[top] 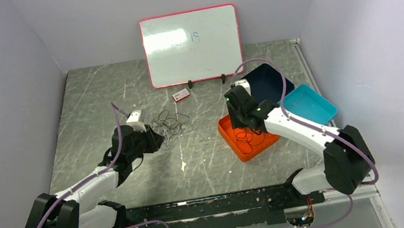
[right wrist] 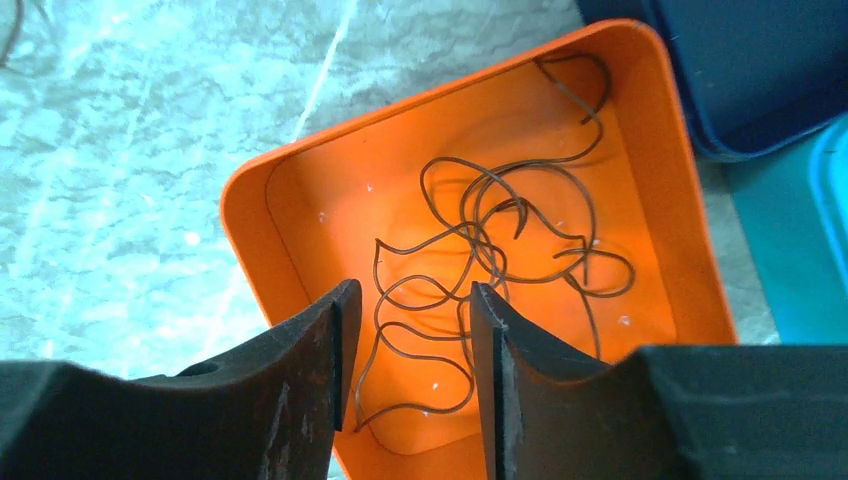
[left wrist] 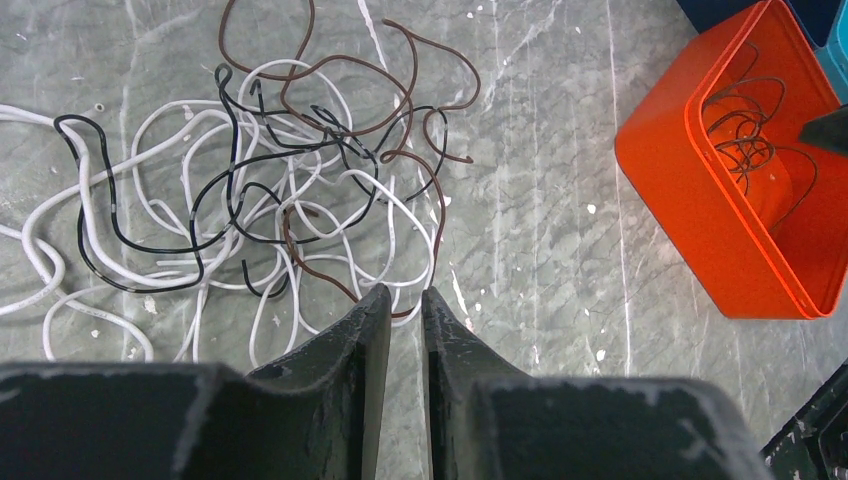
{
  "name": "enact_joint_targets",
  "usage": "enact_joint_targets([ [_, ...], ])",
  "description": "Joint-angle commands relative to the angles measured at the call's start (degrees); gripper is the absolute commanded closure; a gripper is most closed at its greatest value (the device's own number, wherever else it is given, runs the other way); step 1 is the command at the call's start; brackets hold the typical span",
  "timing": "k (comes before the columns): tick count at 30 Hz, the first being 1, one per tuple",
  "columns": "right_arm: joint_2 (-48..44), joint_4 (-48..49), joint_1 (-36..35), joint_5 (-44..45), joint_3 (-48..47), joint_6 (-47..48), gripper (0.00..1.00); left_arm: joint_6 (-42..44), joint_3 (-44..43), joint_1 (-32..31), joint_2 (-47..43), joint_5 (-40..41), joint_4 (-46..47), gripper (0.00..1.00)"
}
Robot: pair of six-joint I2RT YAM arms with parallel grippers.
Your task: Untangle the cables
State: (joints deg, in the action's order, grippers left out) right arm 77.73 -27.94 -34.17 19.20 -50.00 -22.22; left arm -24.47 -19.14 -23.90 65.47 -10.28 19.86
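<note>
While the right gripper (right wrist: 405, 290) hangs over the orange bin (right wrist: 232, 205) with its fingers spread and nothing between them, a loose coil of brown cables (right wrist: 470, 232) lies on the bin's floor. Over on the table (left wrist: 540, 200), the left gripper (left wrist: 403, 295) is at the near edge of the tangle (left wrist: 250, 200) of white, black and brown cables. Its fingers are drawn close with only a slim gap, and a brown loop runs right up to the tips, but I cannot tell whether it is pinched.
</note>
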Motion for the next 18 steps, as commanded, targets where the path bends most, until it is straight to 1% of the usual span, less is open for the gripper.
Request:
enact_joint_targets([
  [1, -4.7, -4.4, 0.3, 3.7, -3.6, 0.9, 0.51, 0.2, -1.7, -0.2, -0.2, 0.2, -0.5, 0.76],
  [3, -7.0, -3.1, 0.3, 1.8, -4.2, 1.8, 0.51, 0.1, -2.1, -0.2, -0.8, 0.3, -1.4, 0.75],
  [5, -9.0, -0.4, 0.3, -1.8, -4.1, 2.6, 0.51, -0.2, -2.6, -0.2, -1.6, 0.4, -2.6, 0.72],
  [8, -10.6, 4.0, 0.3, -8.6, -3.1, 2.8, 0.51, -1.2, -3.6, -0.2, -2.9, 0.5, -4.7, 0.61],
  [12, -9.5, 8.9, 0.3, -14.9, -1.9, 1.3, 0.50, -2.4, -4.8, -0.2, -5.9, 2.3, -8.3, 0.48],
  [14, -8.4, 11.8, 0.3, -17.4, -1.5, 0.2, 0.50, -2.9, -5.4, -0.2, -7.9, 4.6, -10.8, 0.43],
  [18, -4.7, 18.7, -0.1, -22.0, -2.1, -2.3, 0.50, -4.1, -6.6, -0.2, -12.3, 9.7, -16.8, 0.39],
])
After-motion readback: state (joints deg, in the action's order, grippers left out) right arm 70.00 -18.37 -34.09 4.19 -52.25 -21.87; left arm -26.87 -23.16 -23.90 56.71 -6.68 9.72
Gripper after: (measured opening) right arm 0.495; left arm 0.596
